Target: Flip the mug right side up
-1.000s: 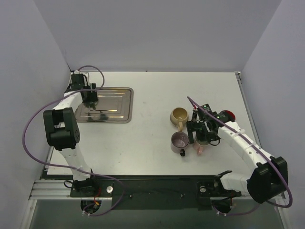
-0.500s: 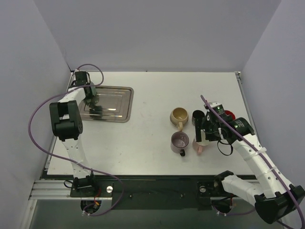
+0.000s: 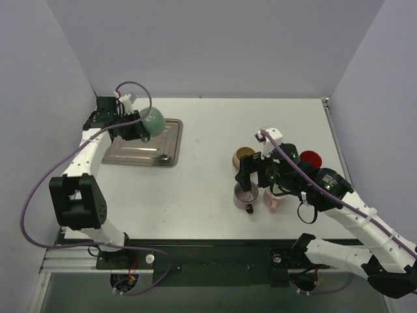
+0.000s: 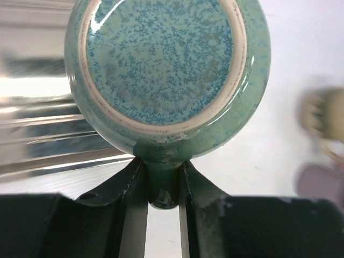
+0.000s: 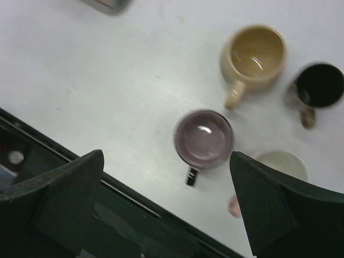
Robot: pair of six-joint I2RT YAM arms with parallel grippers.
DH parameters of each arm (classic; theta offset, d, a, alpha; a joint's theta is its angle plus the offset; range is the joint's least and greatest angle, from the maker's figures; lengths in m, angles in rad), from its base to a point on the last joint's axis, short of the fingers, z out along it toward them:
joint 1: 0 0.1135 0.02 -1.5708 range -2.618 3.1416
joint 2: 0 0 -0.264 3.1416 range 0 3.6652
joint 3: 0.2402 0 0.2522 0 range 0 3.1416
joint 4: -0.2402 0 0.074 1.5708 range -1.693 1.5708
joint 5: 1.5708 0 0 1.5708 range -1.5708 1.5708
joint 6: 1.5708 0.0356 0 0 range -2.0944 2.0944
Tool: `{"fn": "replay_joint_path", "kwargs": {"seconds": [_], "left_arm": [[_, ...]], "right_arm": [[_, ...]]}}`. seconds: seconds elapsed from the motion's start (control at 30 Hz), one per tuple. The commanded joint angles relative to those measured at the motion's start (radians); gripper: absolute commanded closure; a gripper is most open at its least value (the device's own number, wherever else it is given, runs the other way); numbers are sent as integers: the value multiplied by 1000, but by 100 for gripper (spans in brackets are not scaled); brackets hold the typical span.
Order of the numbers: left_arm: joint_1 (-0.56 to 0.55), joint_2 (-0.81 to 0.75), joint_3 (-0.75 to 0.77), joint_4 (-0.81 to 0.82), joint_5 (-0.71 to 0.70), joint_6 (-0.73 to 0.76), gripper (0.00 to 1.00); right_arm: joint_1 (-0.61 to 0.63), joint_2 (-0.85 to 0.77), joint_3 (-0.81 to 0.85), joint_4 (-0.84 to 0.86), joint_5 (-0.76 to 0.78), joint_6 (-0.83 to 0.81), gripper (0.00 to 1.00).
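The mug [image 3: 154,122] is teal and speckled, held in the air over the right end of the steel tray [image 3: 140,155]. My left gripper [image 3: 135,128] is shut on its handle. In the left wrist view the mug's [image 4: 161,64] round base faces the camera, and the handle sits pinched between my left gripper's [image 4: 163,189] two fingers. My right gripper [image 3: 256,171] hangs open above the group of mugs at centre right. Nothing is between its fingers [image 5: 64,188].
Upright on the table stand a tan mug [image 5: 257,52], a purple mug [image 5: 204,138], a black mug [image 5: 320,85] and a white mug with a pink handle [image 5: 282,164]. A red cup [image 3: 311,158] sits behind them. The tray [image 4: 32,107] lies at the table's far left.
My left gripper shut on the teal mug's handle in the tray and lifted it up and to the right. The right arm rose and swung left over the mugs with its jaws open.
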Motion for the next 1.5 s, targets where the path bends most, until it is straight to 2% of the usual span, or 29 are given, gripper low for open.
{"fn": "replay_joint_path", "kwargs": {"seconds": [0.0, 0.07, 0.13, 0.2, 0.33, 0.4, 0.47, 0.5, 0.53, 0.57, 0.63, 0.7, 0.77, 0.8, 0.83, 0.87, 0.9, 0.93, 0.97, 1.03, 1.07, 1.1, 1.13, 1.2, 1.3, 1.47], "left_arm": [[-151, -243, 68, 28, 483, -75, 100], [-246, -310, 70, 45, 578, -110, 100], [-330, -336, 58, 83, 638, -165, 100], [-387, -336, 68, 106, 713, -227, 100], [-435, -335, 79, 177, 799, -337, 100], [-472, -330, 94, 132, 794, -309, 100], [-524, -321, 102, 72, 783, -251, 100], [-542, -318, 102, 56, 780, -240, 100], [-571, -310, 102, 38, 781, -218, 100], [-585, -309, 107, 24, 781, -207, 100], [-604, -307, 108, 11, 789, -186, 100], [-604, -312, 110, -1, 792, -166, 100], [-605, -315, 122, -62, 763, -94, 96], [-605, -313, 131, -76, 741, -77, 76], [-602, -310, 140, -126, 662, -33, 16], [-602, -310, 166, -151, 605, 4, 12], [-601, -312, 176, -201, 439, 67, 12], [-601, -315, 183, -220, 354, 95, 12], [-599, -321, 184, -238, 179, 140, 12], [-593, -329, 159, -234, -31, 225, 11], [-590, -333, 129, -220, -88, 244, 11], [-584, -342, 106, -185, -201, 279, 11], [-582, -349, 63, -144, -299, 296, 11], [-569, -365, -12, -75, -412, 337, 10], [-517, -382, -85, -16, -420, 334, 10], [-331, -364, -201, 59, -276, 264, 9]], "right_arm": [[52, -10, -61, 472, -138, 102, 3], [76, 6, -114, 769, -162, 168, 3], [99, 35, -152, 947, -164, 215, 3], [106, 67, -172, 1057, -142, 252, 4], [112, 75, -203, 1134, -38, 309, 7], [110, 59, -226, 1174, -9, 309, 9], [110, 43, -247, 1218, -10, 288, 18], [110, 36, -252, 1229, -10, 283, 37], [110, 32, -255, 1246, -12, 275, 46], [110, 24, -255, 1251, -4, 269, 65], [107, 0, -258, 1235, 32, 255, 87], [107, -35, -248, 1148, 127, 225, 100], [104, -66, -223, 997, 201, 180, 100], [104, -74, -179, 950, 226, 133, 100], [103, -73, -148, 804, 238, 105, 100], [103, -54, -49, 701, 250, 44, 100], [95, -39, 2, 495, 262, -6, 100], [92, -1, 118, 373, 304, -22, 100], [72, 18, 174, 168, 351, -39, 100], [15, 61, 254, -40, 372, -33, 100], [-74, 72, 263, -88, 350, -21, 100], [-119, 72, 257, -171, 298, 7, 100], [-217, 66, 225, -197, 261, 13, 100], [-348, 49, 164, -275, 189, 21, 100], [-506, 38, 57, -303, 109, 14, 100], [-785, 27, -137, -163, -81, 33, 100]]}}
